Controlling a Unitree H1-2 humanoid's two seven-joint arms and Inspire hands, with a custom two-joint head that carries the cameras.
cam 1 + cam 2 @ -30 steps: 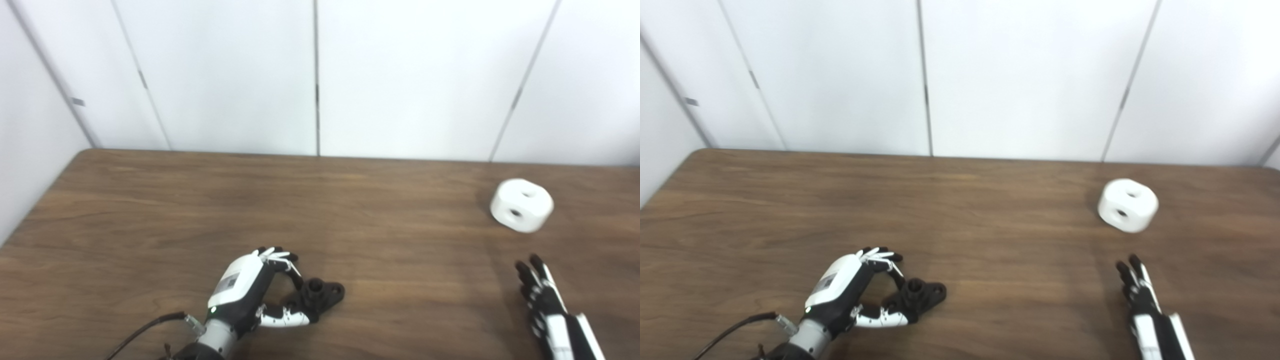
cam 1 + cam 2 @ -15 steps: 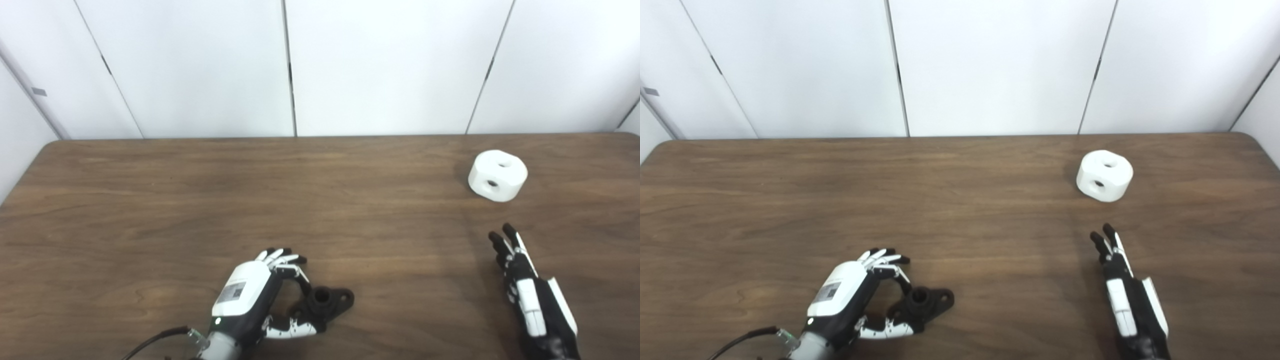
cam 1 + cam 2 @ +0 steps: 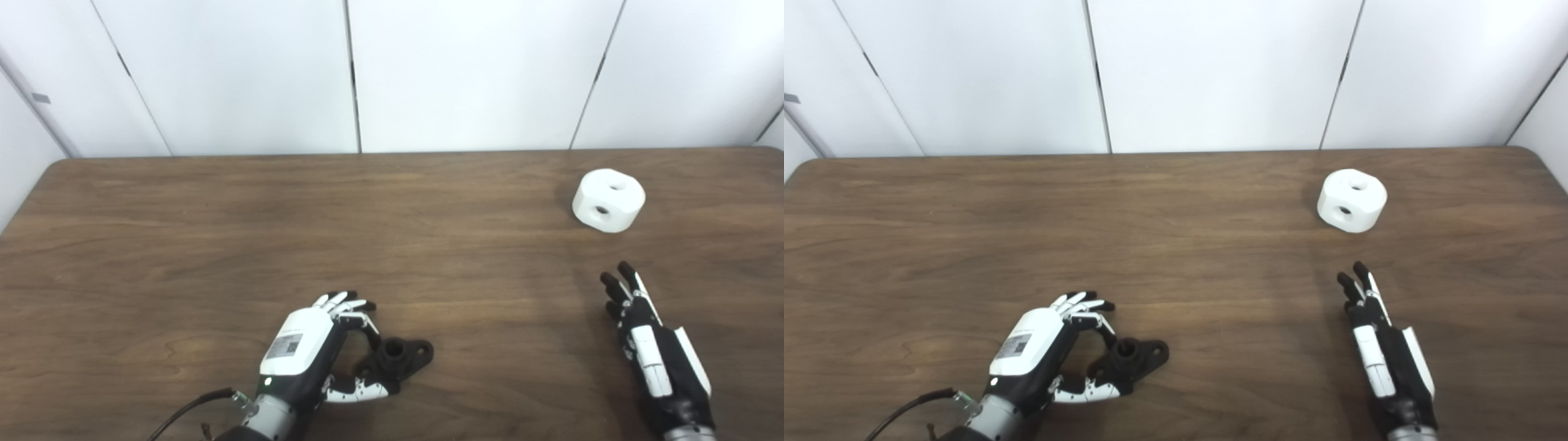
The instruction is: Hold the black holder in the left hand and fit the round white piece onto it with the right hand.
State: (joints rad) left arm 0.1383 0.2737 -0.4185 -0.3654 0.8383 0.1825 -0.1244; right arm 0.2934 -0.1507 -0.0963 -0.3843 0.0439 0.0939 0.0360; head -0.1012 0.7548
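- Left eye view: left hand (image 3: 306,349) has its fingers (image 3: 343,304) and thumb curled around the black holder (image 3: 397,356), which sits on the surface (image 3: 245,233).
- Right hand (image 3: 649,349) is flat, fingers extended, holding nothing.
- Round white piece (image 3: 608,200) lies well apart (untouched); lifting and fitting remain.

Bright even overhead light, sharp focus, soft faint shadows on the table (image 3: 184,245), no glare
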